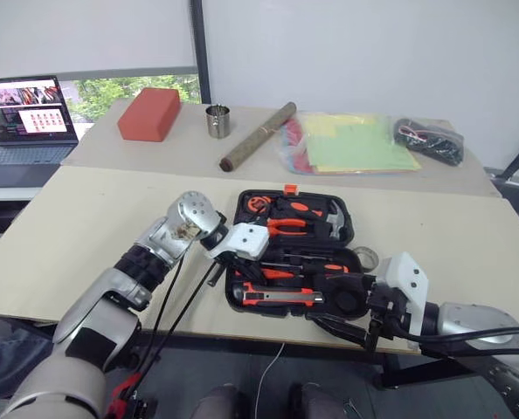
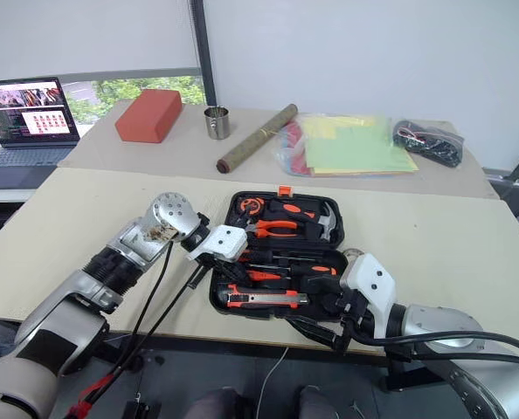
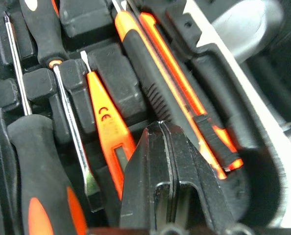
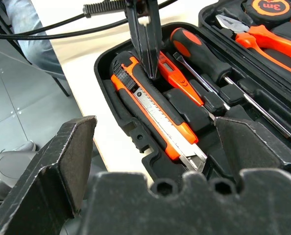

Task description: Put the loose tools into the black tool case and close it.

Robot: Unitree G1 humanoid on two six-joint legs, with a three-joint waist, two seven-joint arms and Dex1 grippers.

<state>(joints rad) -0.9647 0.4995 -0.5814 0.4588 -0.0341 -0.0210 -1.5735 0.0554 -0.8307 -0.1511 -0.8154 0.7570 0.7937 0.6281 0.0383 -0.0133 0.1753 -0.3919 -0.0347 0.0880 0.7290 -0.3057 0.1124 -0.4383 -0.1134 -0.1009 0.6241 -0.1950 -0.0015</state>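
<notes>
Tools, namely the two screwdrivers point(image 4: 209, 63), tester pen point(image 4: 177, 78) and utility knife point(image 4: 155, 112), are already being held in the open black tool case point(image 1: 242, 301), where the shut, empty left gripper point(image 4: 148, 73) is pressing between pen and knife while the right gripper point(image 4: 150, 147) is being kept wide open nearby, closing being left undone.

Screwdrivers point(image 4: 204, 54) x2, tester pen point(image 4: 177, 78) x1, utility knife point(image 4: 155, 112) x1, pliers point(image 2: 281, 227) x1, hammer point(image 2: 328, 218) x1, tape measure point(image 2: 253, 206) x1, tool case point(image 2: 233, 305) x1.
</notes>
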